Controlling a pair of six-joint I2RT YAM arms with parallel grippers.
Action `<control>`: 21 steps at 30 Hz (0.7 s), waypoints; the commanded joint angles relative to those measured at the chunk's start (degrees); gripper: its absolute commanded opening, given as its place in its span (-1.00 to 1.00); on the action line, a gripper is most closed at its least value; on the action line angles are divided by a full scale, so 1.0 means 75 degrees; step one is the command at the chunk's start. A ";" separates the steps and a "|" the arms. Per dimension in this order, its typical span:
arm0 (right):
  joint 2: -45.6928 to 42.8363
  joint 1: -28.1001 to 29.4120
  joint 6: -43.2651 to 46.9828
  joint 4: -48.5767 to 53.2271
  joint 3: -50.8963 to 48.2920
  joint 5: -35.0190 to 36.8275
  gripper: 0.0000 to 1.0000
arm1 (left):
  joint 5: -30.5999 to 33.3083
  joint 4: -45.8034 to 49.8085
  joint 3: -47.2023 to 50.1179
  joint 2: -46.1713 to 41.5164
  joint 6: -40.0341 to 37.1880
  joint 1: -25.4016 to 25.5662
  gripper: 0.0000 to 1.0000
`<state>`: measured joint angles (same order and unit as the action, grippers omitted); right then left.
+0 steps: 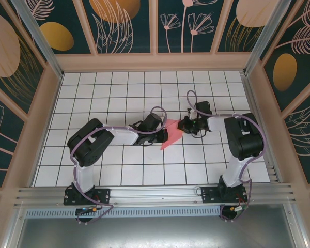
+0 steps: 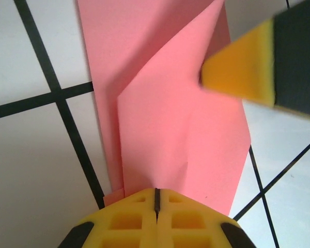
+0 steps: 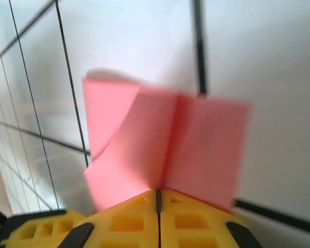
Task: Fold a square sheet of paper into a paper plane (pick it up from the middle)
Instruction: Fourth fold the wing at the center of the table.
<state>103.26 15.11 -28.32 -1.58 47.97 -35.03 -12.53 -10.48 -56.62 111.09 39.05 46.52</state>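
The square sheet of paper (image 1: pixel 171 134) is pink-red and partly folded. It lies mid-table between the two arms, with a pointed near end. In the left wrist view the sheet of paper (image 2: pixel 165 103) shows a long strip flat on the tiles and a diagonal flap. My left gripper (image 2: pixel 156 192) (image 1: pixel 164 136) is shut, its tips pinching the sheet's end. My right gripper (image 3: pixel 158 194) (image 1: pixel 180 125) is shut on a raised fold of the paper (image 3: pixel 144 134), and one of its fingers (image 2: pixel 240 67) shows at the flap's edge. A paper plane is out of view.
The table (image 1: pixel 119 93) is white grid tiles, enclosed by wooden side and back walls (image 1: pixel 155 62). An aluminium rail (image 1: pixel 155 194) runs along the near edge where both arm bases are bolted. Free tiles lie behind and to both sides of the paper.
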 commanded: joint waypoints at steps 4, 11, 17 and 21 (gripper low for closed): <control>-0.0865 0.0037 0.0248 -0.0526 -0.0350 0.0012 -0.84 | 0.0592 0.1611 0.0460 0.0259 -0.0012 -0.0060 -1.00; -0.0653 0.0800 0.0209 -0.0783 -0.0492 -0.0098 -0.84 | 0.0637 0.1626 0.0473 0.0260 -0.0013 -0.0051 -1.00; 0.0086 0.0711 0.0420 -0.0654 0.0083 -0.0012 -0.85 | 0.0641 0.1681 0.0586 0.0202 -0.0021 -0.0059 -1.00; 0.0412 0.0147 0.0401 -0.0647 0.0353 0.0167 -0.86 | 0.0603 0.1690 0.0693 0.0188 -0.0049 -0.0058 -1.00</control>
<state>104.92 19.14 -26.85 -5.76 48.01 -35.48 -11.62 -10.72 -55.35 110.17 39.05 46.52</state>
